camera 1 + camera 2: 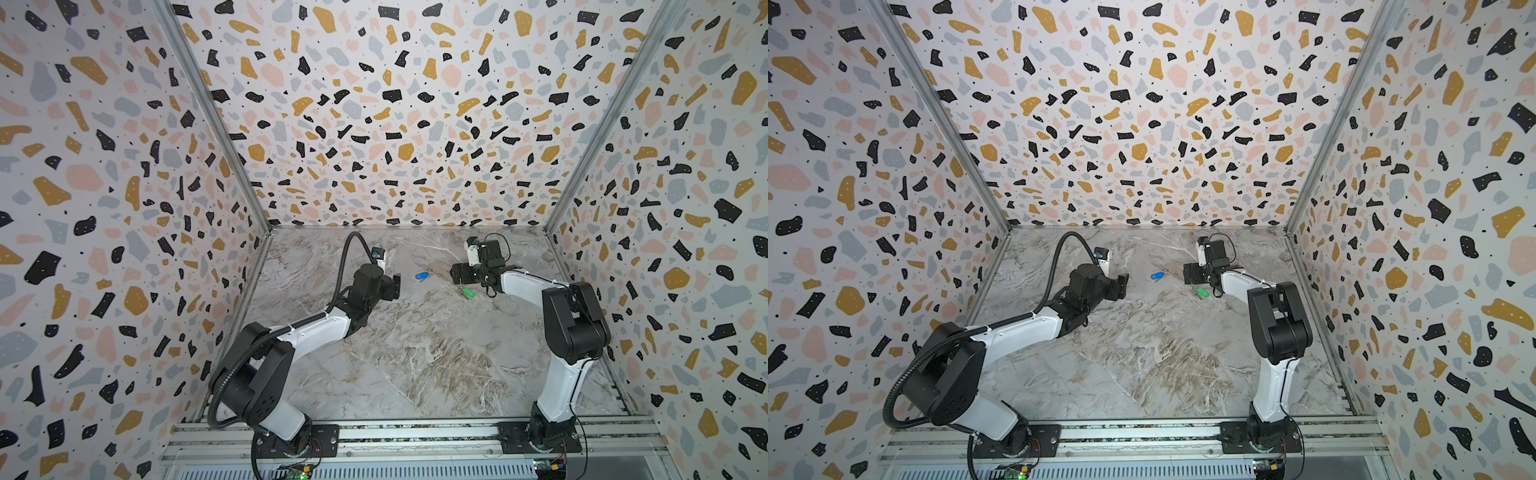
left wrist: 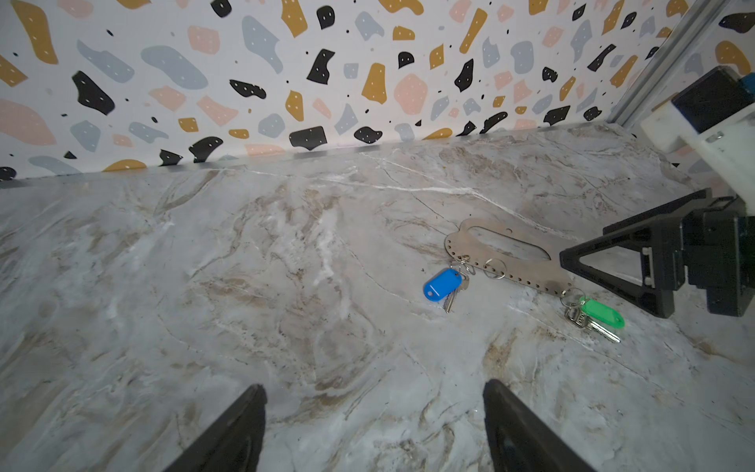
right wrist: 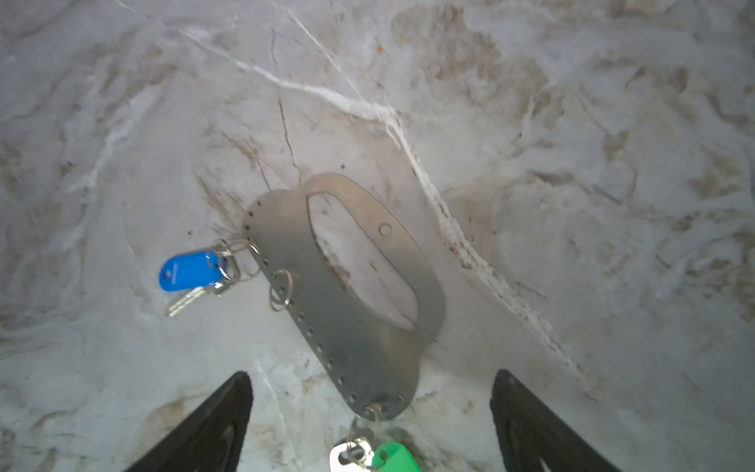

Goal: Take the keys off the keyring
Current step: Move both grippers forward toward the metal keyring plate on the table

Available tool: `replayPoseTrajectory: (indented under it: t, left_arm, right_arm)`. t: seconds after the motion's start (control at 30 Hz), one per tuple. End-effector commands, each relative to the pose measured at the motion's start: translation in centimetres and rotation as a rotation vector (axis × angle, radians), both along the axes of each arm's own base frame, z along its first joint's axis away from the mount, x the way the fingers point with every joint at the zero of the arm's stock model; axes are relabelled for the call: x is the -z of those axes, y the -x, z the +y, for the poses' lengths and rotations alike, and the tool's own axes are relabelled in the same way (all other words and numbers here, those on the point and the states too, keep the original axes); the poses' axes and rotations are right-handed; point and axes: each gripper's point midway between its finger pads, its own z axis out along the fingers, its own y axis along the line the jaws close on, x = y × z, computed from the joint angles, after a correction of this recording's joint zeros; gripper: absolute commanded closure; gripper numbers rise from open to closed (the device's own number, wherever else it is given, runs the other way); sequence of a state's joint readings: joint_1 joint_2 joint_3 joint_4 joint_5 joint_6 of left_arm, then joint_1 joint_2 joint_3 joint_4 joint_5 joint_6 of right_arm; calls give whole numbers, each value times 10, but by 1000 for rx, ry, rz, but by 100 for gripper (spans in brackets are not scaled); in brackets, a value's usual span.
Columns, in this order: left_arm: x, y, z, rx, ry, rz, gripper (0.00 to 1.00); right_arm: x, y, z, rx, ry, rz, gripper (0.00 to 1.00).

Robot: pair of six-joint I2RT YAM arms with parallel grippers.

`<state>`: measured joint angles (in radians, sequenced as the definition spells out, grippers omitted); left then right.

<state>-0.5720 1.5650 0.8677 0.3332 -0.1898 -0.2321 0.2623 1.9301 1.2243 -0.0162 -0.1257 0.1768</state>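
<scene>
Favours the right gripper (image 3: 371, 375), jaws apart just beside the green-tagged key (image 3: 394, 455) end of the keyring (image 3: 367, 347), flat on the table (image 3: 572, 122); leaves the left gripper (image 2: 374, 386), jaws likewise apart, well beyond the blue-tagged key (image 2: 443, 284) end.

Bare table (image 3: 572, 163) rings the keyring (image 3: 347, 327); right gripper (image 3: 371, 378) hangs over one end.

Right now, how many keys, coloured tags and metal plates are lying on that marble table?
Keys: 2 (blue-tagged key, green-tagged key)
Coloured tags: 2 (blue tag, green tag)
Keyring plate: 1
Total: 5
</scene>
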Motion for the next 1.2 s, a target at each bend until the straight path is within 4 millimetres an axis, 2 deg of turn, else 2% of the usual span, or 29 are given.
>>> replayPoseTrajectory:
  t: [0.0, 0.17, 0.3, 0.53, 0.77, 0.9, 0.97, 1.07, 1.17]
  left_arm:
    - [-17, -8, -13, 23, 38, -25, 17]
    - [-15, -7, -15, 24, 26, -20, 17]
    - [-12, -6, -13, 18, 14, -15, 17]
    - [-13, -8, -12, 12, 5, -19, 16]
    - [-13, -13, -19, 33, -8, -10, 17]
    - [-14, -13, -18, 28, -13, -17, 17]
    - [-14, -14, -16, 21, -16, -19, 17]
    - [-17, -14, -16, 21, -19, -24, 17]
    - [-21, -14, -16, 18, -16, -34, 17]
  right_arm:
    - [9, 10, 7, -22, -18, 81, 10]
    - [25, 12, 4, -7, 0, 114, 15]
    - [36, 21, 6, -24, 12, 153, 18]
    - [43, 56, 17, -48, 26, 207, 21]
    - [47, 88, 45, -78, -17, 253, 23]
    - [38, 106, 76, -138, -64, 241, 23]
    - [30, 108, 86, -165, -66, 219, 23]
    - [9, 101, 80, -148, -58, 171, 23]
    - [-10, 89, 62, -115, -22, 136, 23]
